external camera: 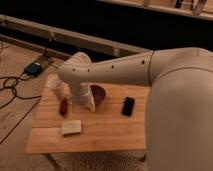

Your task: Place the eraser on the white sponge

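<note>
The eraser (128,106) is a small flat black block lying on the right part of the wooden table (107,135). The white sponge (71,127) is a pale cream pad lying near the table's front left. My gripper (90,104) hangs from the white arm over the middle of the table, next to a dark red bowl (99,93). It is to the left of the eraser and up and to the right of the sponge, and touches neither.
A dark red oblong object (64,106) lies left of the gripper. A translucent white cup (57,88) stands at the table's back left. Cables and a blue box (33,68) lie on the floor to the left. My arm's large body fills the right side.
</note>
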